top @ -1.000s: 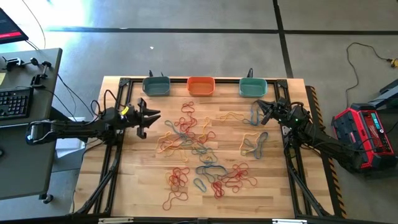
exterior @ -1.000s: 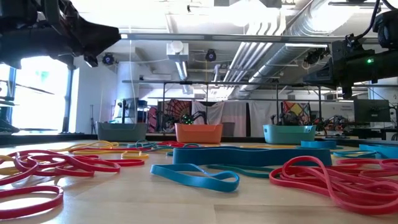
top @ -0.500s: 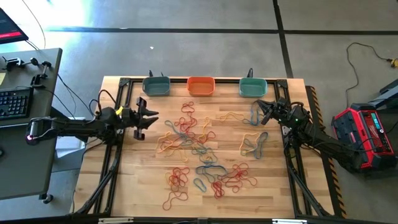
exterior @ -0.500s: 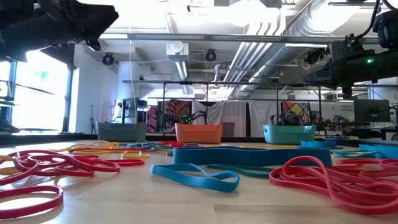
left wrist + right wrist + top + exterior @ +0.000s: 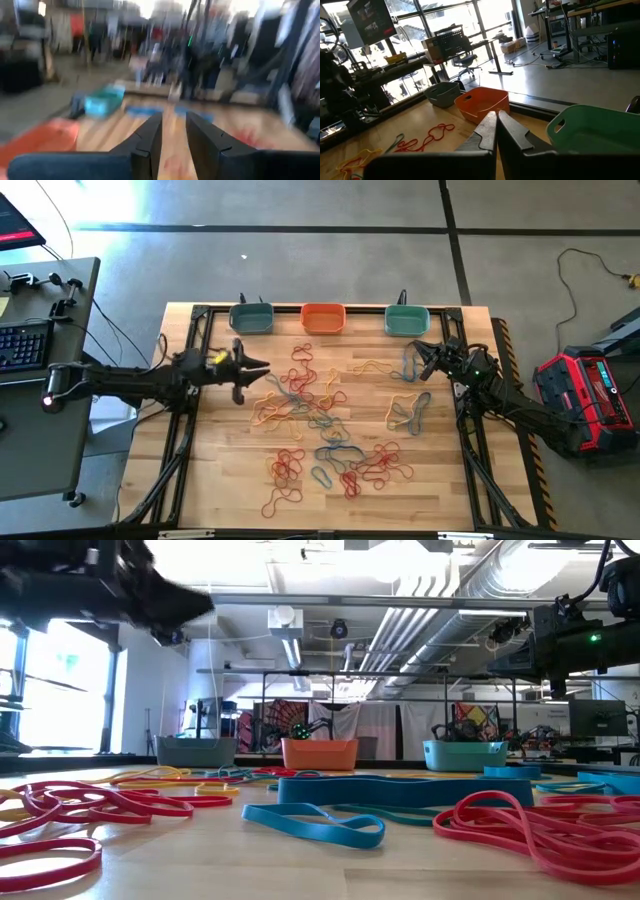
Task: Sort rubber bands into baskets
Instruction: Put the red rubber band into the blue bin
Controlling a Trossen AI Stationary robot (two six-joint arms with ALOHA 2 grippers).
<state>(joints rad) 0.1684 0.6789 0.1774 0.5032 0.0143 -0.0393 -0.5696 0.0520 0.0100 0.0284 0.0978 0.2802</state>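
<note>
From my remote station, red, blue and yellow rubber bands (image 5: pixel 320 415) lie tangled across the middle and near half of the wooden table (image 5: pixel 230 480), a broad blue loop (image 5: pixel 400 790) and red ones (image 5: pixel 540 830) closest to the low camera. My left gripper (image 5: pixel 262 367) hangs above the left edge of the pile, its fingers (image 5: pixel 150 140) a narrow gap apart with nothing between them. My right gripper (image 5: pixel 418 361) waits over the right side of the table, fingers (image 5: pixel 487 132) pressed together and empty. Along the far edge stand three baskets: grey-blue (image 5: pixel 250 318) at left, orange (image 5: pixel 323 318) in the middle, teal-green (image 5: pixel 407 321) at right; from above, no bands show inside any of them. Beyond the table are a concrete floor, a desk with a keyboard (image 5: pixel 25 345) on the left, a red case (image 5: pixel 585 395) on the right, and ceiling ducts (image 5: pixel 420 610) overhead.
</note>
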